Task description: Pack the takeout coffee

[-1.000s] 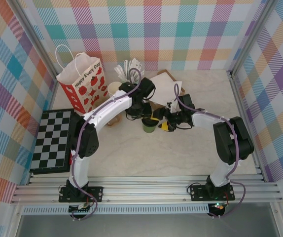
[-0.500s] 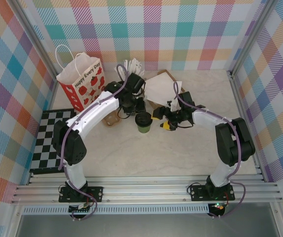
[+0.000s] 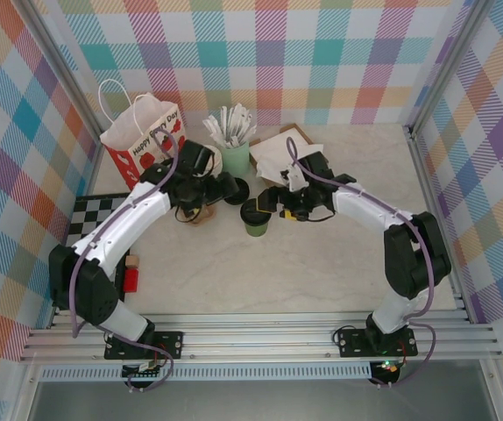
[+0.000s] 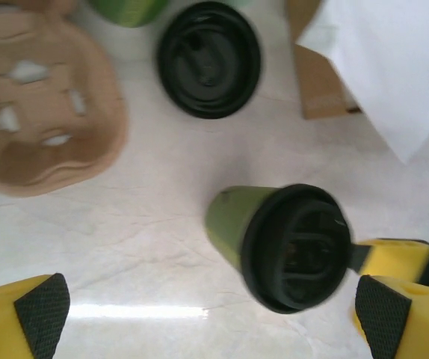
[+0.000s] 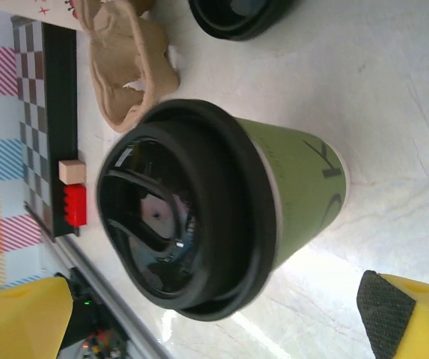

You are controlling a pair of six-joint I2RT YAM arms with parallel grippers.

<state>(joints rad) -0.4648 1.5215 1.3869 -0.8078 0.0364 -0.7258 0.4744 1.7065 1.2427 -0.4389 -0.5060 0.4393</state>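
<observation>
The takeout coffee is a dark green cup with a black lid, standing upright mid-table. My right gripper sits just right of it, open, its yellow fingers spread wide on either side of the cup without touching it. My left gripper hangs to the left and above, also open, with its pads far apart. The cup lies beyond them, toward the right pad. One yellow finger of the right gripper shows beside the lid.
A loose black lid lies beside a brown pulp cup carrier. Behind stand a pale green cup of sticks, a strawberry-printed paper bag and a brown box with napkins. At the left lie a chessboard and a red block.
My left arm has swung back to the left, away from over the cup, and its jaws have opened wide. The right gripper has opened a little more and shifted slightly.
</observation>
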